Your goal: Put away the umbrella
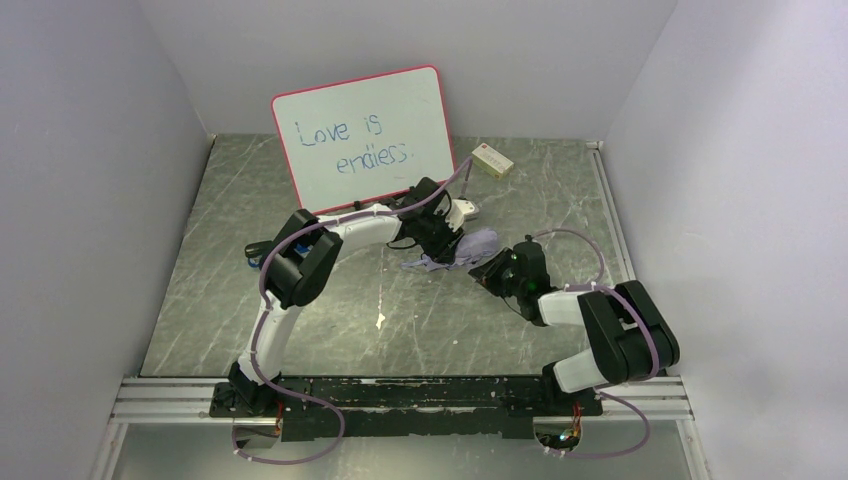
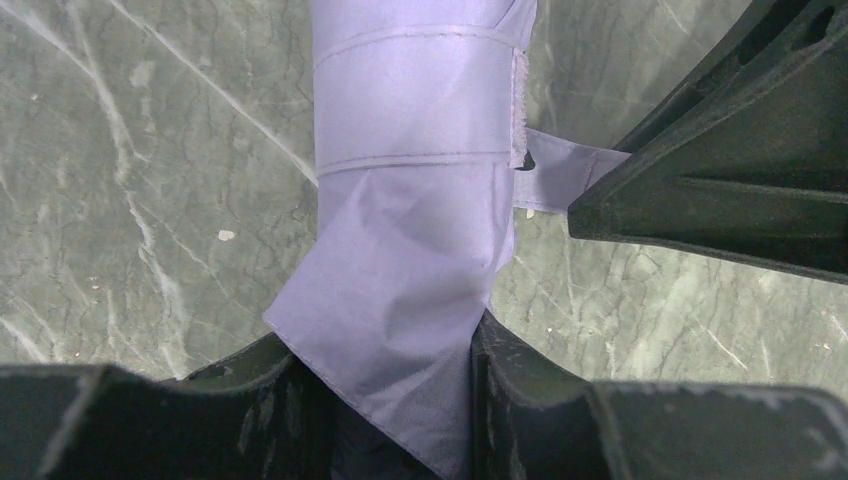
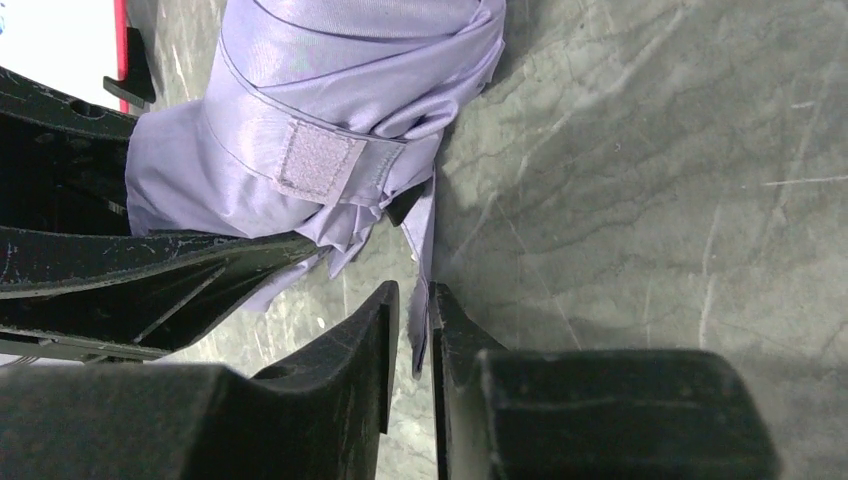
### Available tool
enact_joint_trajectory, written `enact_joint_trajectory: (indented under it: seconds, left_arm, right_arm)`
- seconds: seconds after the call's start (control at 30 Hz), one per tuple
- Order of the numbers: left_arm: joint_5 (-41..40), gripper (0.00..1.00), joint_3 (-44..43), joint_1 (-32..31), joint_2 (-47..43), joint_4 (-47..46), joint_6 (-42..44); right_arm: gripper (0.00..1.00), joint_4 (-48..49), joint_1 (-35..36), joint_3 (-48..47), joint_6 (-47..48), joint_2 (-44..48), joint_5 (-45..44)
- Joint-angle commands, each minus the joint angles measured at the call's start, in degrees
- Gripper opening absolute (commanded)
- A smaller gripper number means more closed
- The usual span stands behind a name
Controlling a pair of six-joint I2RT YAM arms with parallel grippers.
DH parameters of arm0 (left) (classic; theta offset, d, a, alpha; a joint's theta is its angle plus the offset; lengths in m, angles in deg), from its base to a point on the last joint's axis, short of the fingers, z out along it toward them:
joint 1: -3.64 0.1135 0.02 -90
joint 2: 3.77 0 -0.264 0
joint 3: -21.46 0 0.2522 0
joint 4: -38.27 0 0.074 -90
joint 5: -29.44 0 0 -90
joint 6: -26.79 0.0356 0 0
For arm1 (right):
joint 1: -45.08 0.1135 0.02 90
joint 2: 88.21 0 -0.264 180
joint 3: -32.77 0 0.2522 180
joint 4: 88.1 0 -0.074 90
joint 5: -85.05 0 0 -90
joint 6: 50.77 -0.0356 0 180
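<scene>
We see the grey marbled table (image 1: 300, 330) with the red-framed whiteboard (image 1: 365, 135) propped at its far side. The umbrella (image 1: 470, 248) lies folded on the table between the two grippers. Its long axis runs straight out from the left gripper (image 2: 400, 360), whose jaws are clamped on one end of the lavender bundle. We cannot tell which end bears the handle. The right gripper (image 3: 413, 300) sits just beside the bundle, jaws almost together, pinching the loose tail of the closure strap (image 2: 415, 95). The strap wraps the bundle just ahead of the left jaws.
</scene>
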Motion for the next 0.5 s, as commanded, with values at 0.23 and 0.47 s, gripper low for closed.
enact_joint_trajectory:
  seconds: [0.23, 0.47]
  left_arm:
    - [-8.54, 0.05, 5.34, -1.61, 9.5, 13.09, 0.5]
    - [-10.0, 0.05, 5.8, -1.56, 8.91, 12.68, -0.06]
  right_arm:
    - [0.0, -5.4, -0.32, 4.22, -0.08, 2.07, -1.61]
    - [0.0, -7.25, -0.26, 8.05, 0.23, 8.84, -3.15]
